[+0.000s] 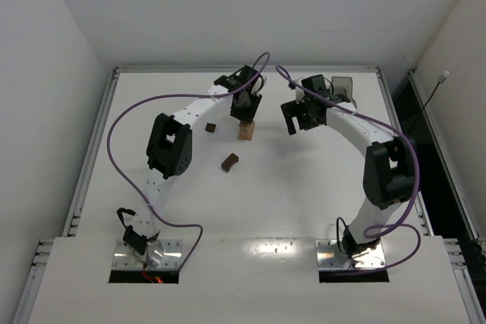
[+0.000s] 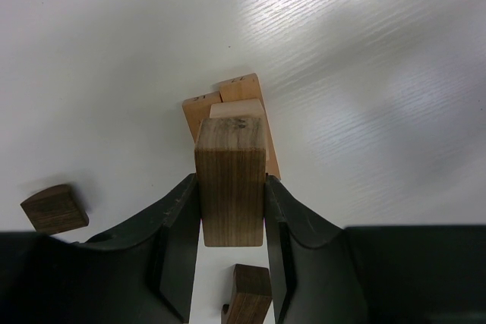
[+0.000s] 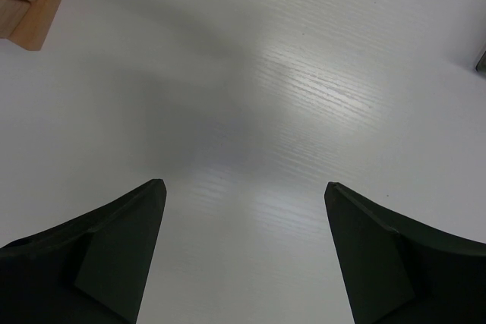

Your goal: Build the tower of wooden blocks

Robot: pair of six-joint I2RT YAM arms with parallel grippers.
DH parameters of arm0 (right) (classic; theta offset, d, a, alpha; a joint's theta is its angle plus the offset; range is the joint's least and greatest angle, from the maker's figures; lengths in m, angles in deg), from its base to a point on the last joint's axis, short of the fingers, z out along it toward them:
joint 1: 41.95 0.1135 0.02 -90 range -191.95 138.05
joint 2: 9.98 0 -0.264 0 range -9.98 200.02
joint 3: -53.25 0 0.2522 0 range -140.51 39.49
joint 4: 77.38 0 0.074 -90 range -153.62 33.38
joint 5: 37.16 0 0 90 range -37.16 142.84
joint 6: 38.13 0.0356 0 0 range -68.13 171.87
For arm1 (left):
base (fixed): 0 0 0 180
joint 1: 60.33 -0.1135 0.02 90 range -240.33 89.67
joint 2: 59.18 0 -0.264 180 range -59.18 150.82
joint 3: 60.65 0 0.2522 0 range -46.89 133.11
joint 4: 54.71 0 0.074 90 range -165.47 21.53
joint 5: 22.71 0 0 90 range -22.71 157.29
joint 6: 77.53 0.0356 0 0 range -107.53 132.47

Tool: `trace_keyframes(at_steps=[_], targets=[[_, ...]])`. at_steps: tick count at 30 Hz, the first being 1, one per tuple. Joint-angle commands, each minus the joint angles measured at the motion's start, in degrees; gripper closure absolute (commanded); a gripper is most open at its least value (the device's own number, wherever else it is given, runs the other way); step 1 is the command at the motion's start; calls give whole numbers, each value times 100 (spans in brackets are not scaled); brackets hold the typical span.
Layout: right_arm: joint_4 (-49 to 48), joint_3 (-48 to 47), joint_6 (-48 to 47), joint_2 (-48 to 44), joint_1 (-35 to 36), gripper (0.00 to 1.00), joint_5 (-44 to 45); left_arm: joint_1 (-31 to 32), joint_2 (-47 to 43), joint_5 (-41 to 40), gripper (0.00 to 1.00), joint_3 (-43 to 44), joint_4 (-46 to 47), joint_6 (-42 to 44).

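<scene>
- Tower [image 1: 246,131] of light tan blocks stands on the far half of the table [image 1: 319,187]. It's well in from every rim, with white tabletop showing on all sides of it.
- Left gripper [image 1: 247,114] hangs right over the tower, clamped on a mid-brown bar [image 2: 230,187]. In the left wrist view the bar stands upright between the two fingers [image 2: 178,225], and the tower's tan tops sit just behind and under it. Can't tell whether the bar touches the tower or is a hair above it.
- Dark block [image 1: 210,127] lies just left of the tower, not touching it. The notched piece [image 1: 230,162] lies on the near side of the tower, a bit to the left and also apart, so the tightest room is on that left-near side.
- Right gripper [image 3: 243,187] is off to the right of the tower, well apart from it. Its jaws are spread wide with nothing between them, just tabletop underneath.
- Tray [image 1: 343,89], grey and see-through, is far right of the tower near the back rim and half hidden behind the right arm.
- Writing: there are tiny dark marks on the tan tops in the left wrist view, too small to read.
- Cut off: the right wrist view only catches a corner of the tower, top left. In the left wrist view the notched piece is chopped by the bottom edge. From above I can't count the tower's blocks.
</scene>
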Motion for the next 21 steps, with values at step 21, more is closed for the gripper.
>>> trace_keyframes(at_steps=[21], targets=[[-111, -49, -30, 10, -15, 17, -68, 67, -76, 7, 61, 27, 117, -138]])
